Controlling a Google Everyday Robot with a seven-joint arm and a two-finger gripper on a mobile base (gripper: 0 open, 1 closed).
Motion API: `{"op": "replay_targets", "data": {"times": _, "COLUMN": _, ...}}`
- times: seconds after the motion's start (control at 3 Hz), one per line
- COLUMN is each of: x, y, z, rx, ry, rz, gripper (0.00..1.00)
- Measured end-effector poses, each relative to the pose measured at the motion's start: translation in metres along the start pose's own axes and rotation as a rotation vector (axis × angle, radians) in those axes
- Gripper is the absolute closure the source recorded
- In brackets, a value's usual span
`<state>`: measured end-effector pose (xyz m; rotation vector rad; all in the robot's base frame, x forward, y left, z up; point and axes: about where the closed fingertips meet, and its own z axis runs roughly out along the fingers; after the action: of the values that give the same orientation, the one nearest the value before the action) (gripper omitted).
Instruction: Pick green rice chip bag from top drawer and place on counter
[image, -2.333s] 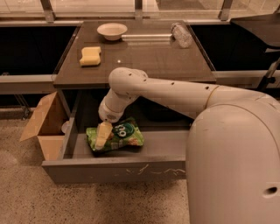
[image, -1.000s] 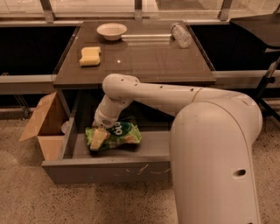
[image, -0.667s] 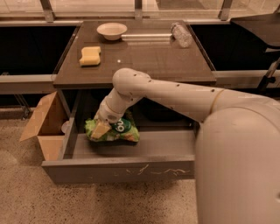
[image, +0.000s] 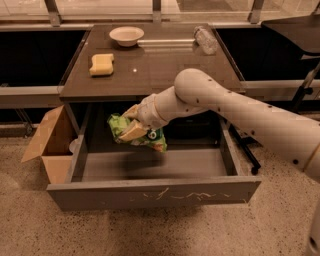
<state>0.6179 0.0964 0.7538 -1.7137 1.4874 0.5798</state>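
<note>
The green rice chip bag (image: 139, 135) hangs crumpled in the air above the open top drawer (image: 155, 192), just below the front edge of the counter (image: 150, 65). My gripper (image: 132, 127) is shut on the bag's upper left part, with one pale finger across it. My white arm reaches in from the right, over the drawer. The drawer floor under the bag is bare.
On the counter lie a yellow sponge (image: 102, 64), a white bowl (image: 126, 35) and a clear plastic bottle (image: 205, 39) lying on its side. An open brown cardboard box (image: 47, 142) stands on the floor left of the drawer. A dark table (image: 295, 25) stands at the right.
The bag lay on the drawer floor with my gripper on it. Now my gripper has lifted it clear of the drawer, up toward the counter's front edge.
</note>
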Motion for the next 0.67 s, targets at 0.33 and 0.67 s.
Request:
{"op": "replay_targets", "data": {"times": 0.33, "x": -0.0017, "y": -0.0103, "z": -0.0395, "rx": 0.035, "ry": -0.048, "rz": -0.023, "gripper": 1.00}}
{"op": "replay_targets", "data": {"times": 0.67, "x": -0.0040, "y": -0.0109, "z": -0.0435, "rx": 0.037, "ry": -0.042, "rz": -0.033, "gripper": 1.00}}
